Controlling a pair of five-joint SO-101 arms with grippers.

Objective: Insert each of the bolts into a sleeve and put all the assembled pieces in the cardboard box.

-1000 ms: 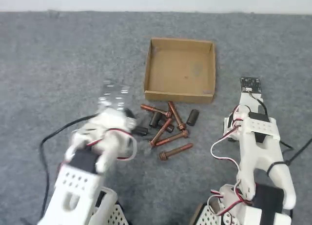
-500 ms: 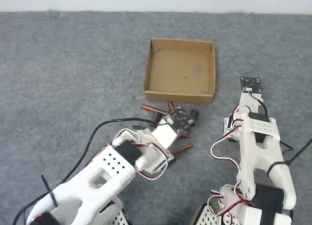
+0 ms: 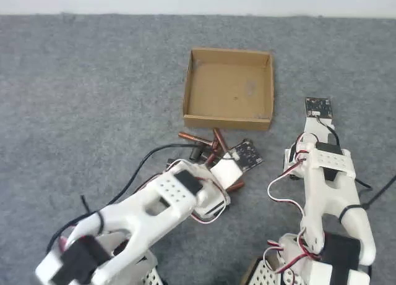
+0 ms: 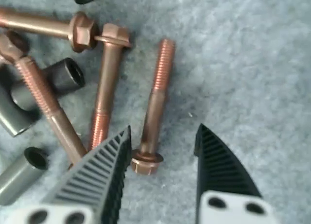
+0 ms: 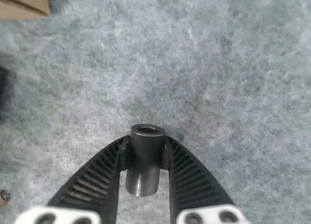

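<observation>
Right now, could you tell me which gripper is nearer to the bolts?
Left. The left gripper hangs just above the bolts, its open jaws framing one bolt's head; the right gripper is off to the side, shut on a sleeve.

The bolts [image 4: 154, 105] are coppery metal with a dull sheen, their threads rough. The sleeve [image 5: 146, 156] is dark, smooth metal, nearly matt. The box [image 3: 229, 120] is plain matt cardboard. Fuzzy grey cloth covers the table [image 3: 93, 81]. The fingers [image 4: 104, 175] are ribbed black plastic; the arms [image 3: 328, 174] smooth white plastic.
</observation>
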